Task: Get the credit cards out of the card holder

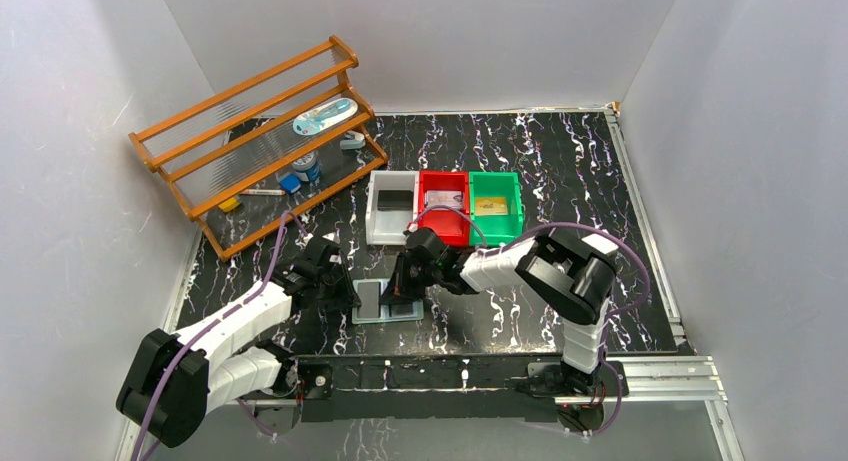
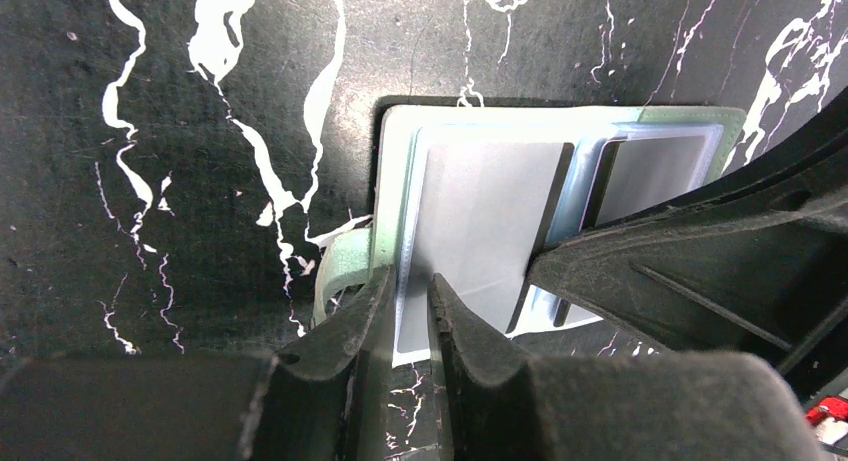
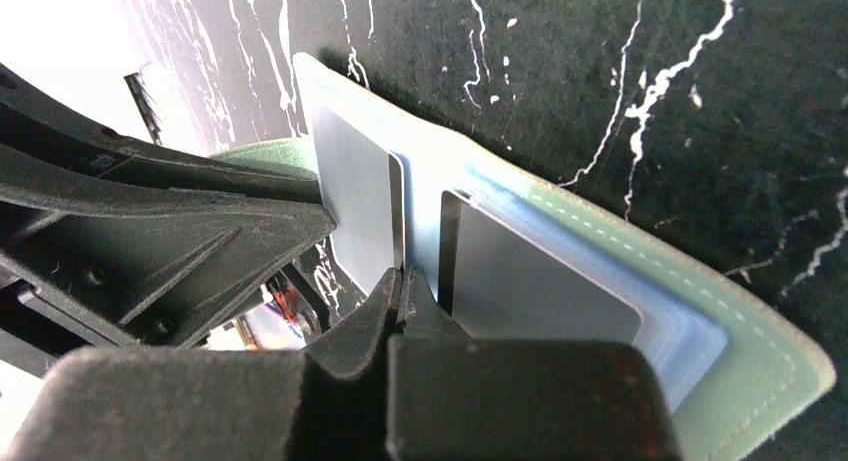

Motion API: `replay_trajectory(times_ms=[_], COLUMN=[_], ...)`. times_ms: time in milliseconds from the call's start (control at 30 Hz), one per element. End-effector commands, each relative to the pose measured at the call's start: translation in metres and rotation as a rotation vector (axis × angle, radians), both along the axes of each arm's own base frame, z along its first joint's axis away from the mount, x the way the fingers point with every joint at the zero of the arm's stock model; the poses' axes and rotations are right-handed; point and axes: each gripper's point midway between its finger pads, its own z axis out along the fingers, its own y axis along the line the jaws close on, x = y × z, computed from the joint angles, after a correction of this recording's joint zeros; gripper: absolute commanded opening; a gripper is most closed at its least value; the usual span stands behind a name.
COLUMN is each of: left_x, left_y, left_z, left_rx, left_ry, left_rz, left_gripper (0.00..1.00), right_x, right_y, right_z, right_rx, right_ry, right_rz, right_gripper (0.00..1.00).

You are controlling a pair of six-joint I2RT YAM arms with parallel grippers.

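Card holder [image 1: 372, 303] is lying spread open on the table [image 1: 560, 181], lower centre of the top view, just in front of my bases. Left jaws are sitting nearly closed with only a slit between them. They're nipping the holder's near left edge beside its small tab [image 2: 340, 269], bottom centre of the left wrist view. Right jaws are pressing fully together, tips sitting at the fold between the two clear pockets [image 3: 690, 341], lower centre of the right wrist view. I can't tell whether they're catching a card edge. Two credit cards [image 3: 355, 201] are showing plain grey, one in each pocket, either side of that fold. Behind the holder, mid-frame in the top view, the grey bin [image 1: 375, 219], red bin [image 1: 426, 221] and green bin [image 1: 516, 209] are standing side by side in a touching row. Each is holding a flat card-sized piece: dark, pale and yellowish, in that order.
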Motion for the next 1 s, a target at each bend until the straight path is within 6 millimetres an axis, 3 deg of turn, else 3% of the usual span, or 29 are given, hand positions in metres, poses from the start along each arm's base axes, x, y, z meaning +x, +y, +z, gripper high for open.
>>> replay_trajectory(times_ms=[0, 567, 733, 900, 967], left_x=[-0.007, -0.001, 0.013, 0.025, 0.025], left_y=[-0.004, -0.006, -0.016, -0.041, -0.051], left_z=[-0.001, 0.01, 0.033, 0.067, 0.07], left_rx=[-0.028, -0.031, -0.081, -0.212, -0.257], left_ry=[0.014, -0.012, -0.072, -0.163, -0.163], left_rz=[-0.021, -0.022, -0.015, -0.087, -0.121], left_gripper=[0.16, 0.17, 0.23, 0.35, 0.38], right_x=[0.002, -0.002, -0.005, -0.005, -0.005], right_y=[-0.006, -0.03, -0.032, -0.032, -0.032], right_z=[0.015, 0.005, -0.002, -0.003, -0.003], right_rx=[0.001, -0.075, -0.09, -0.09, -0.089], right_ry=[-0.058, -0.05, -0.034, -0.029, -0.03], right_rz=[-0.002, -0.052, -0.046, -0.047, -0.047], right_gripper=[0.0, 0.0, 0.0, 0.0, 0.0])
